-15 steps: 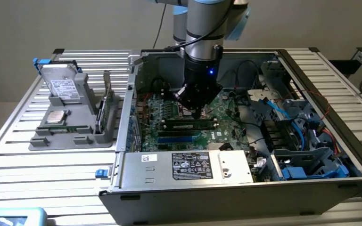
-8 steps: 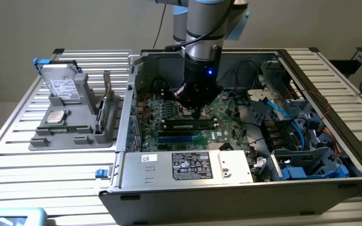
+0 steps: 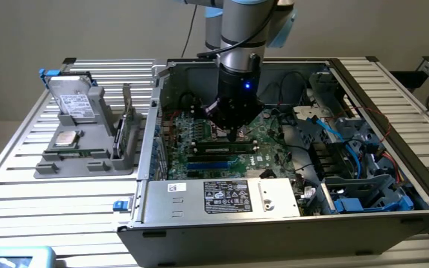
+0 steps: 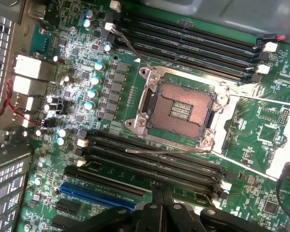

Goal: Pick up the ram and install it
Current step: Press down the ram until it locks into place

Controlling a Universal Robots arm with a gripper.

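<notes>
Wrist view shows the CPU socket (image 4: pixel 179 110) beyond the closed hand (image 4: pixel 160 203).

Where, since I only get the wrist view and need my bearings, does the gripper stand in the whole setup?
Observer: The gripper reaches down into an open computer case, fingers shut, just above the ram lying along a slot. I cannot tell whether the ram is fully seated.
Operator: Is anything beside the case?
Observer: Yes. On the exterior view's left, a grey holder carries a hard drive and a green card standing on edge.
Operator: And on the camera's side of the board?
Observer: A metal box with a white label covers part of the case there.
</notes>
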